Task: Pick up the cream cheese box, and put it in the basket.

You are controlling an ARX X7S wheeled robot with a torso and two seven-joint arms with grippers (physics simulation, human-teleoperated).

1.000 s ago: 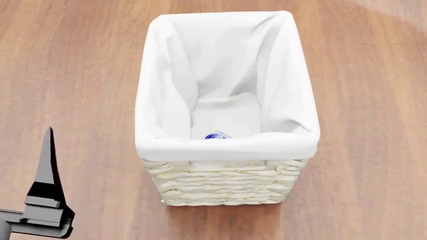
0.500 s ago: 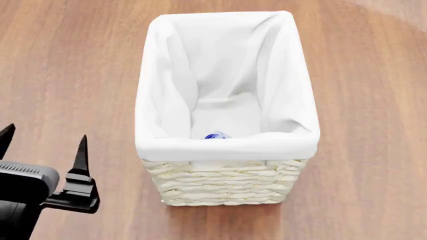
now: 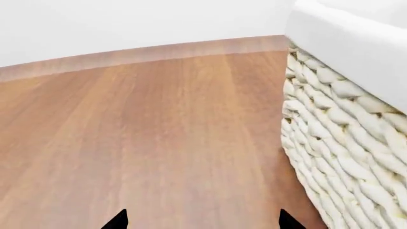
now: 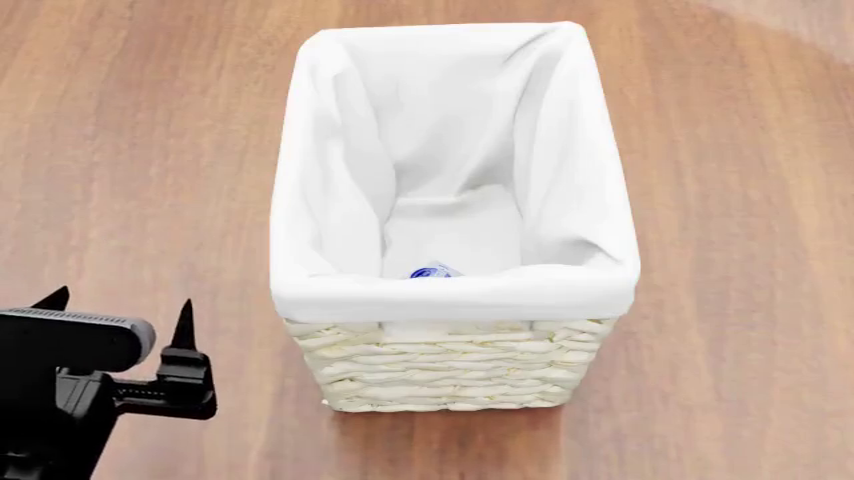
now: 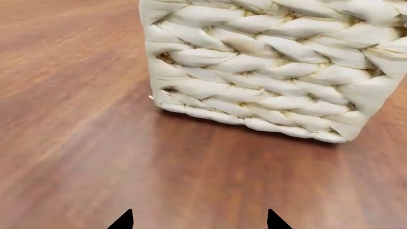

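Basket (image 4: pixel 447 375): coarse, knobbly woven wicker in matt cream-white, lined with smooth white cloth (image 4: pixel 454 290) folded softly over the rim. Table (image 4: pixel 134 150): reddish-brown wood grain, smooth with a faint satin sheen. Left gripper (image 4: pixel 118 312): hard matt black plastic-like body; the cream cheese box (image 4: pixel 434 271) shows only a glossy blue-printed corner.

Bright, even, shadow-soft renders.
The basket (image 4: pixel 454 370) casts a faint shadow on the desk (image 4: pixel 147 150); a pale sheen marks the far right corner.
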